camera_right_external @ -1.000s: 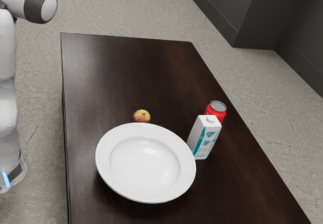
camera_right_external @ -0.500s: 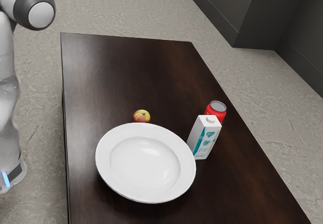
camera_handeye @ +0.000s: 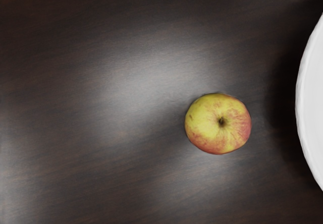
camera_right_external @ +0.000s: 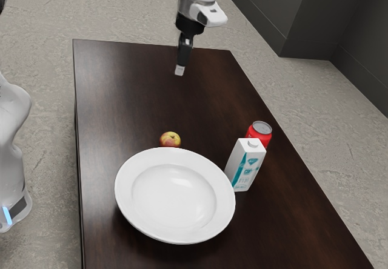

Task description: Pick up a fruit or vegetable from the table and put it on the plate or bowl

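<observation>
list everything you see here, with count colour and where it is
table: one, dark brown wood, on a grey floor
plate: one, white, near end of the table
apple: one, yellow-red, on the table just beyond the plate, a small gap between them
carton: one, white and teal, upright at the exterior view's right of the plate
can: one, red, upright just behind the carton
cabinets: dark grey, beyond the table
arm: one, white, at the exterior view's left
gripper: one, black, above the table's far part

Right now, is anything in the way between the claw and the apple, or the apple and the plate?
Nothing visible. Only bare table lies between the gripper and the apple, which sits beside the plate; carton and can stand aside.
</observation>
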